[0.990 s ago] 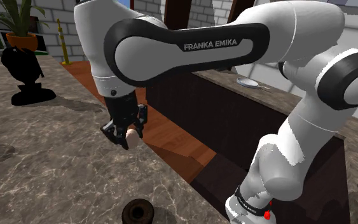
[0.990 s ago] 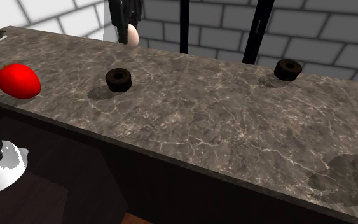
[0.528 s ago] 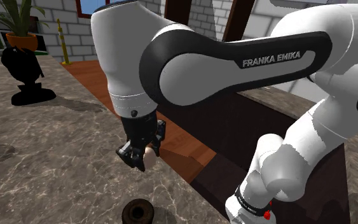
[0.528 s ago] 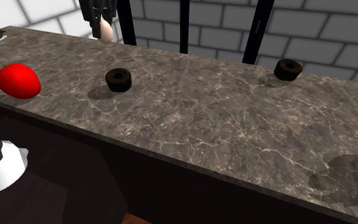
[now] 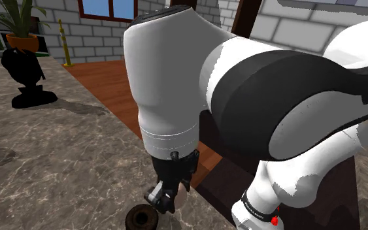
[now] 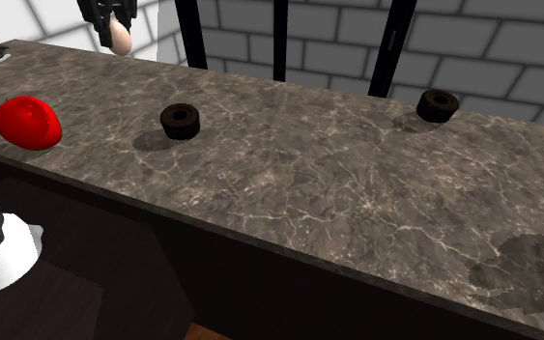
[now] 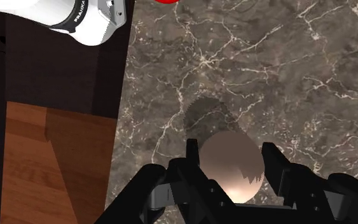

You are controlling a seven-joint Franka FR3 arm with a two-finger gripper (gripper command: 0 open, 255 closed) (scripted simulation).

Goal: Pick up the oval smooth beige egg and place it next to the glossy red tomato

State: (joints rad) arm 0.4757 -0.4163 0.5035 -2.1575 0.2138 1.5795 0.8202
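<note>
A beige egg (image 7: 230, 167) sits clasped between my gripper's (image 7: 232, 160) two black fingers, held above the dark marble counter (image 7: 285, 76). In the second exterior view the gripper (image 6: 110, 17) hangs at the top left with the egg (image 6: 118, 37) at its tip, above the counter's far side and behind the red tomato (image 6: 26, 123). The tomato lies near the counter's front left edge, and a sliver of it (image 7: 166, 1) peeks in beyond the egg. In the shoulder view the gripper (image 5: 168, 196) with the egg (image 5: 183, 197) hovers by the counter's edge, close to the stand.
Two dark rings (image 6: 180, 121) (image 6: 438, 104) lie on the counter; one ring (image 5: 142, 217) is just beside the gripper. A black figure (image 5: 23, 73) and a potted plant (image 5: 19, 26) stand at the far end. Wood floor (image 7: 44, 165) lies past the counter's edge.
The gripper has carried the egg steadily toward the second exterior view's left, nearer the tomato. In the shoulder view it has come down and right, toward the stand.
</note>
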